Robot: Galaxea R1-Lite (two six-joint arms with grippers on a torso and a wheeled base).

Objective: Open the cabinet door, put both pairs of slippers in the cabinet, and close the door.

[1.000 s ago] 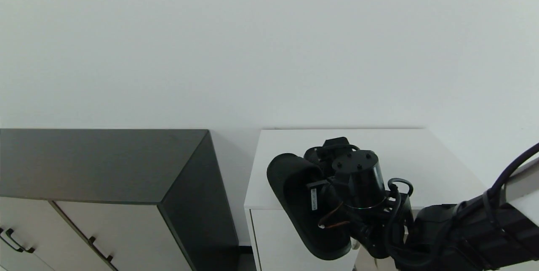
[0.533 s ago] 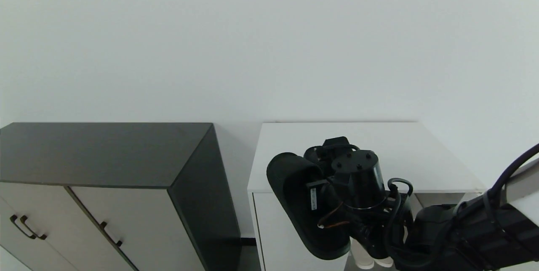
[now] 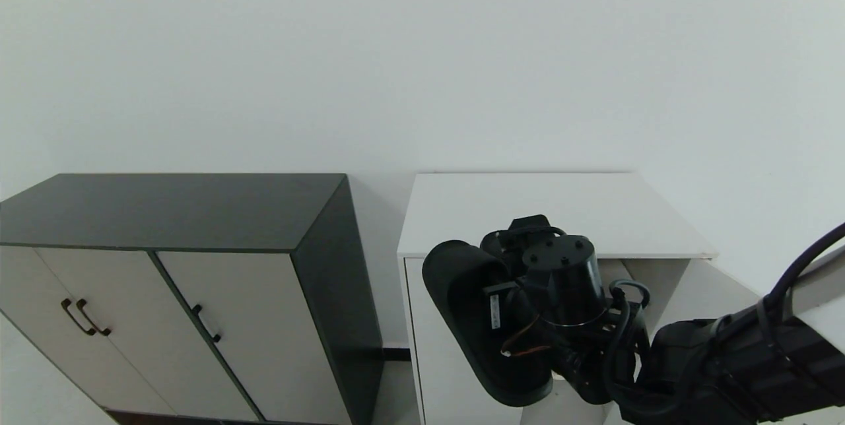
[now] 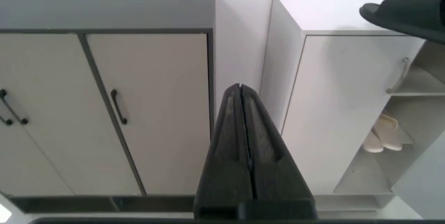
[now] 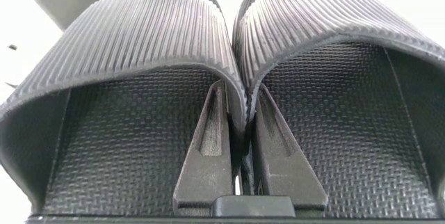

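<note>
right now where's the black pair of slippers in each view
Head view: black slippers low centre, in front of the white cabinet.
Left wrist view: a dark edge by that cabinet's top.
Right wrist view: both side by side, inner straps pinched in the right tool.
Shared landmark: the white cabinet.

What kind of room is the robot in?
Probably a home entryway, or a room set up like one: a white shoe cabinet stands open with pale slippers inside, beside a dark-topped cupboard against a plain wall.
</note>
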